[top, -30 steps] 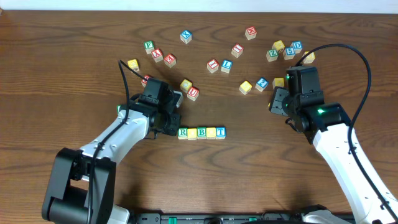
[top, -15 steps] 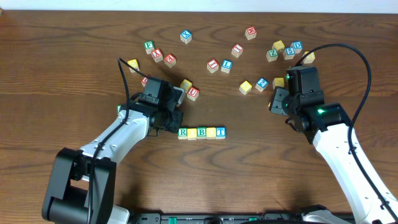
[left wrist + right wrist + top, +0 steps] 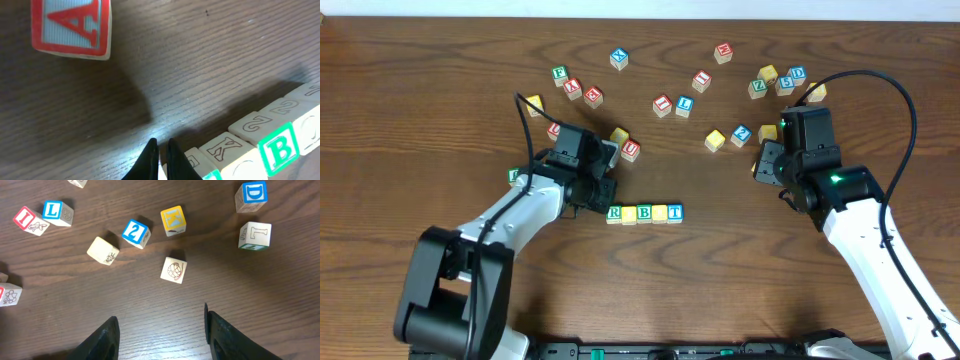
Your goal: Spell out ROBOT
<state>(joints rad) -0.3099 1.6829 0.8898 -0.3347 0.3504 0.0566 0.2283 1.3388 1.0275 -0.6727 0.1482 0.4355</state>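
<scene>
- The left tool [image 3: 160,159], its jaws pressed together and holding nothing, sits at the left end of the row, right against the R cube [image 3: 614,213].
- Over the past second the left arm's elbow and shoulder have swung a little to the side in the overhead view, while the tool tip has hardly shifted.
- The row has not moved. It reads R cube, first yellow cube [image 3: 629,213], B cube [image 3: 644,213], second yellow cube [image 3: 659,212] and T cube [image 3: 675,211], all touching in one straight line near the middle of the surface [image 3: 440,80].
- The right arm has stayed put well off to the right. The right tool [image 3: 162,335] hangs about half open and empty above bare wood, with the blue 2 cube [image 3: 136,233] and other loose cubes lying beyond it.
- With five cubes in order and only a small settling of the left arm, the word looks finished. The closed tool at the R end suggests a final nudge to square the line, though the yellow faces are too small to read.
</scene>
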